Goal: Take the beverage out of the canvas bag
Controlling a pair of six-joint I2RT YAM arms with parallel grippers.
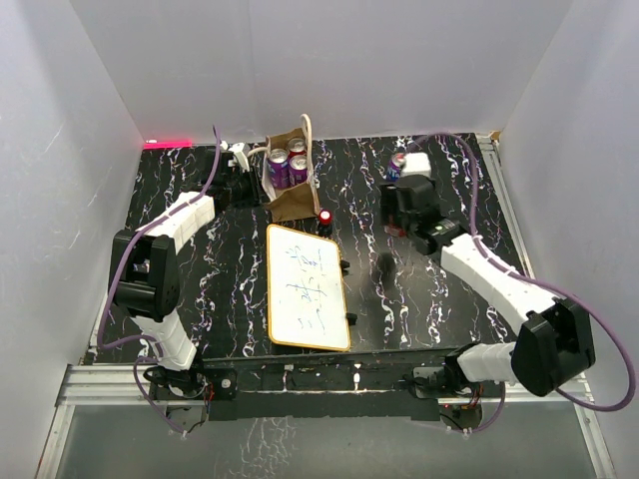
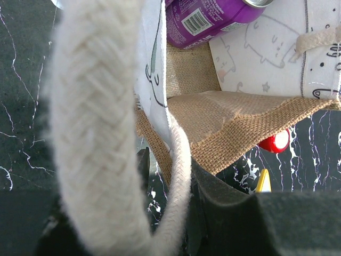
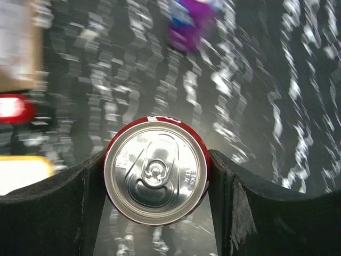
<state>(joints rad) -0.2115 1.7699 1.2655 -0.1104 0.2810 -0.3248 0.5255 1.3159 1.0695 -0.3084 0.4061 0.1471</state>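
Canvas bag stands at the bench's far edge, left of centre, with purple cans inside. One carries a barcode label; its brand is unreadable. Left gripper is clamped on the bag's cream handle. Right gripper, toward the far right corner, grips a red beverage can outside the bag; its lid embossing is illegible. The blue writing on the whiteboard is unreadable.

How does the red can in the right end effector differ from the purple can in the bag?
The red can sits between the fingers of the right end effector, outside the bag; the purple can lies inside the bag. The red can shows its top; the purple can shows its barcoded side. Both are drink cans.
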